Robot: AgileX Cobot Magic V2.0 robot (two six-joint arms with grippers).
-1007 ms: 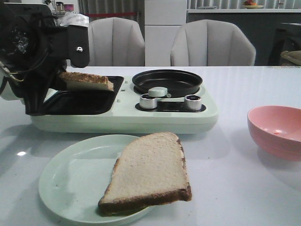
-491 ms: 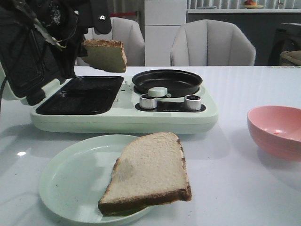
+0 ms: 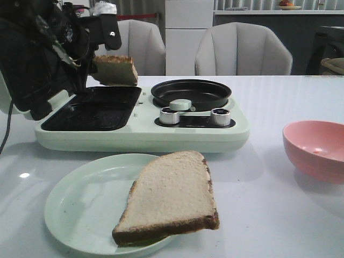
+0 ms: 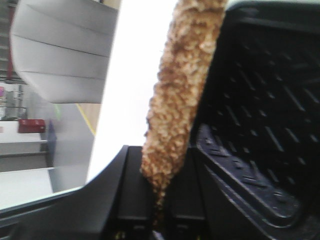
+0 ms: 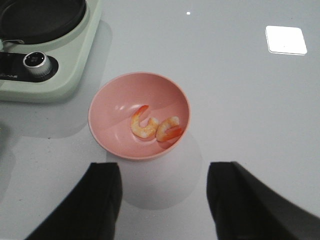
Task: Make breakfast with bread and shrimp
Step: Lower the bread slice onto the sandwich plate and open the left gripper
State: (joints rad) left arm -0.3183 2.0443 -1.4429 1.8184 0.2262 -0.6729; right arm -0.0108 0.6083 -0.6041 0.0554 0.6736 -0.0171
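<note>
Left tool [image 3: 110,64] — you are gripping a toasted slice of bread [image 3: 115,70] by one edge, fingers clamped on it, and holding it in the air above the open grill plate [image 3: 94,109] of the breakfast maker [image 3: 140,134]. The left wrist view is showing the slice edge-on between the fingers, crumb browned, grill ridges just beside it.

Second slice [image 3: 171,196] is lying untoasted on the pale green plate [image 3: 80,207] at the front of the worktop [image 3: 279,215], one corner overhanging the rim.

Right tool [image 5: 162,200] — hovering above the pink bowl [image 5: 138,115], fingers apart, holding nothing. Two shrimp [image 5: 155,127] are sitting in the bowl, touching each other.

Step in hand, as I judge it: you are lowering the toasted slice back onto the grill. Next move is calling for a flat set-down on the grill plate — keep the grip firm, since toast held by an edge may crack. The shrimp are untouched.
</note>
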